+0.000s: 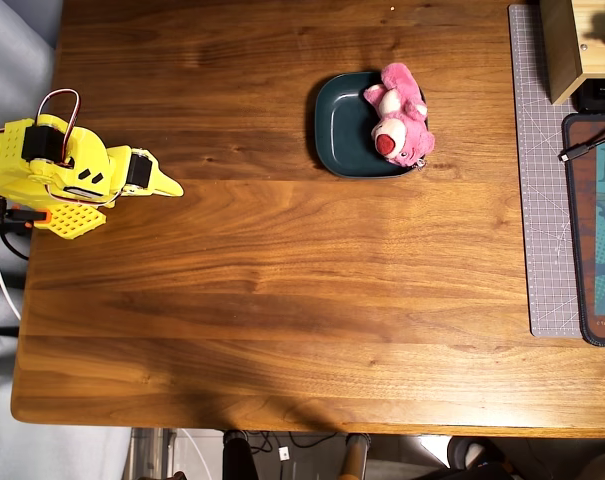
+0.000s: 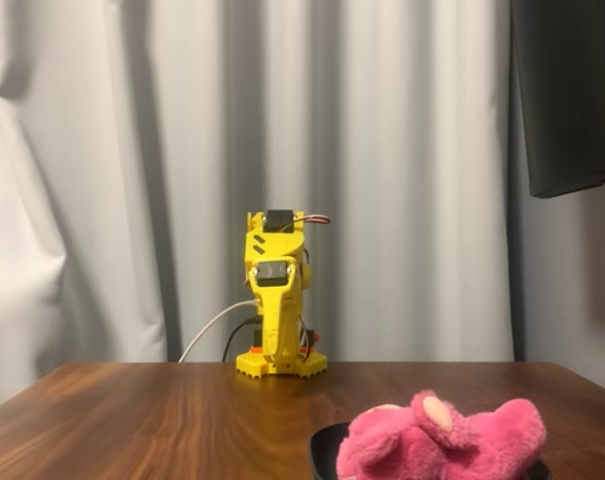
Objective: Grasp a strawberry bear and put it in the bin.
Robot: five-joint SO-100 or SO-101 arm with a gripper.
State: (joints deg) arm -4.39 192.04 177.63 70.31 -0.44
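Note:
The hot-pink strawberry bear (image 1: 398, 128) lies on its side in the dark teal bin (image 1: 344, 128), over the bin's right half, partly over the right rim. In the fixed view the bear (image 2: 452, 438) fills the lower right foreground and hides most of the bin (image 2: 324, 445). My yellow gripper (image 1: 172, 187) is folded back at the table's left edge, far from the bear, with its fingers together and nothing in them. In the fixed view the arm (image 2: 277, 300) stands folded at the back; its fingertips are not distinguishable there.
A grey cutting mat (image 1: 542, 180) runs along the table's right side, with a dark mouse pad (image 1: 597, 230), a cable and a light wooden box (image 1: 572, 45) beside it. White curtains (image 2: 132, 180) hang behind the arm.

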